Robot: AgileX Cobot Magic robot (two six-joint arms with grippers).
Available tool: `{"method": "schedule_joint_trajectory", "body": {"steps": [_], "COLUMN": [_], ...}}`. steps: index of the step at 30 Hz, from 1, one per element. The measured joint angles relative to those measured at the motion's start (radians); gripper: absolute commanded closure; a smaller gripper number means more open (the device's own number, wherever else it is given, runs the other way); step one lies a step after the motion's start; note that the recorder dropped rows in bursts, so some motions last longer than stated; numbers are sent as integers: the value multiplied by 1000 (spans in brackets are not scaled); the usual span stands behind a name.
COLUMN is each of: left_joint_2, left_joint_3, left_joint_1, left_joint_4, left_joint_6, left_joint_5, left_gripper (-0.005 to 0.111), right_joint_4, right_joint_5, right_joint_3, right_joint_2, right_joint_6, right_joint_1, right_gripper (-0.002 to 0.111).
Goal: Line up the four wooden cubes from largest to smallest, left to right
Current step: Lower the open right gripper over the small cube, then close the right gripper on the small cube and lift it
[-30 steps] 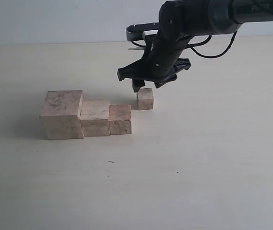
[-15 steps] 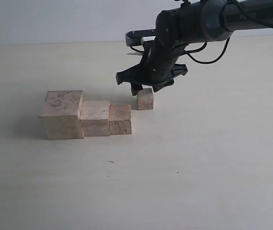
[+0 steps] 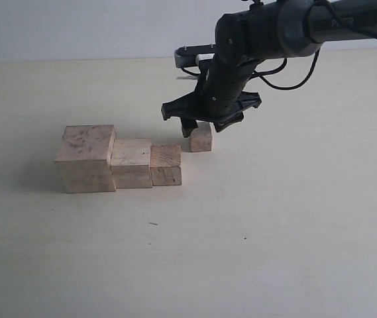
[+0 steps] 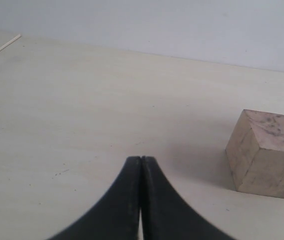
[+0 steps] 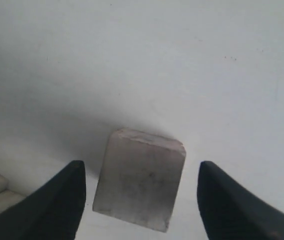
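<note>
Three of the four wooden cubes stand touching in a row: the largest (image 3: 85,159) on the left, then the second (image 3: 131,162), then the third (image 3: 165,164). The smallest cube (image 3: 201,139) sits apart, just behind the row's right end. My right gripper (image 3: 201,126) hangs low over it, open, one finger on each side. In the right wrist view the smallest cube (image 5: 141,180) lies between the spread fingers of the right gripper (image 5: 141,165), with gaps on both sides. The left gripper (image 4: 141,159) is shut on nothing, well above the table and away from the cubes.
The pale tabletop (image 3: 274,232) stretches bare in front of and to the right of the cubes. A light wall (image 3: 75,26) runs behind the table's far edge. The right arm (image 3: 287,30) reaches in from the upper right.
The right gripper has come down a little, so its fingers now straddle the top of the smallest cube. No cube has moved.
</note>
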Motion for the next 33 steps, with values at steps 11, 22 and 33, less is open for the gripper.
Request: {"method": "schedule_joint_trajectory", "body": {"steps": [11,22,33], "left_joint_2": [0,0,0], "left_joint_3": [0,0,0], "left_joint_1": [0,0,0], "left_joint_4": [0,0,0], "left_joint_6": [0,0,0], "left_joint_5": [0,0,0], "left_gripper": [107,107,107], "right_joint_4": [23,36,22], "right_joint_5": [45,49,129], "right_joint_3": [-2,-6,-6], "right_joint_2": [19,53,11], "right_joint_6": [24,26,-67], "right_joint_1": [0,0,0], "right_gripper": [46,63,108]}}
